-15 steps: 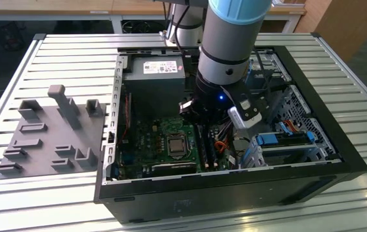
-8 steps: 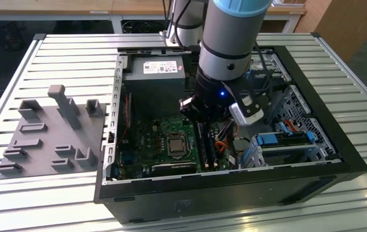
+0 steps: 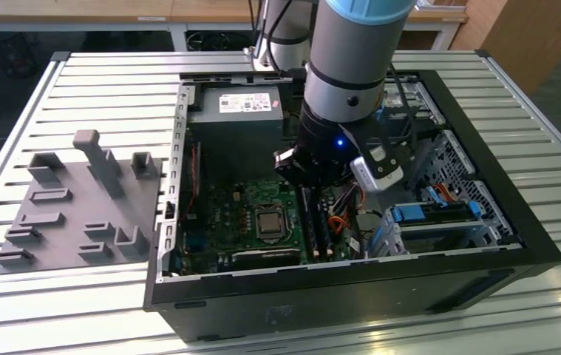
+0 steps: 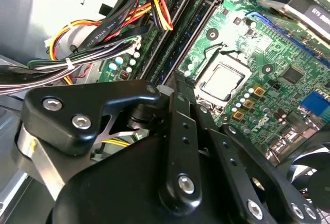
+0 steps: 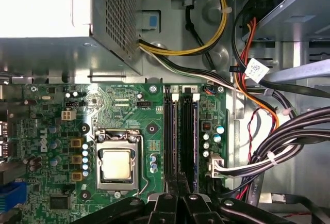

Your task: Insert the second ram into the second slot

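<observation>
While the end effector (image 5: 178, 195) hovers with fingers nearly closed, grip unclear, the second ram (image 5: 188, 141), a thin blue stick, sits in its slot on the board below.

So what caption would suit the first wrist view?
Tool poised over the motherboard's memory slots, beside the bare processor socket.

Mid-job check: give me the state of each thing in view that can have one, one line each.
Black open-sided computer case: lying flat, side panel off.
Green motherboard: mounted inside the case.
Silver square processor: seated in its socket, uncovered, no cooler on it.
Long dark memory slots: sticks seated in them, as far as I can tell.
Black robot gripper: lowered right over the memory slots, fingers close together.
Grey plastic parts holder: nothing in it.
</observation>
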`<state>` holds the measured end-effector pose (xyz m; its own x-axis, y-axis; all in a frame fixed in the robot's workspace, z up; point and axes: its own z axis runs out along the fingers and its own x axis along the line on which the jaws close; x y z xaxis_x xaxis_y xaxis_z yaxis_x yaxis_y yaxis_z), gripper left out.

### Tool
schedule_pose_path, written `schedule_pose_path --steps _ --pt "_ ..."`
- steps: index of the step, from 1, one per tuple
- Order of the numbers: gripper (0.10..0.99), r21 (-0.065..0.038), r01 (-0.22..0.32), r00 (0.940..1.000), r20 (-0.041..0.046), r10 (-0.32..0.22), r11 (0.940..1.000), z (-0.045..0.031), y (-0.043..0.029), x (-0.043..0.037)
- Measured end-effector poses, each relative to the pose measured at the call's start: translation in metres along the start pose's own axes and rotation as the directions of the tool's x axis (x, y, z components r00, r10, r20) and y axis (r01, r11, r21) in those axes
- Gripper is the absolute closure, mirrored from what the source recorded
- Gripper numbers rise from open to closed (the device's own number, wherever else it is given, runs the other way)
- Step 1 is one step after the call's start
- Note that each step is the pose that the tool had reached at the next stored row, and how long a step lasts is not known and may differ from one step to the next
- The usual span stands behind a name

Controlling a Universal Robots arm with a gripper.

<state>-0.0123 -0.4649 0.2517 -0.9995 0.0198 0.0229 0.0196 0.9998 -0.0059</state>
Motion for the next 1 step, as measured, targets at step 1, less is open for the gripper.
schedule_pose_path --steps 1 --pt "0.980 0.000 0.000 1.0000 0.0000 0.000 1.0000 0.0000 0.0000 0.0000"
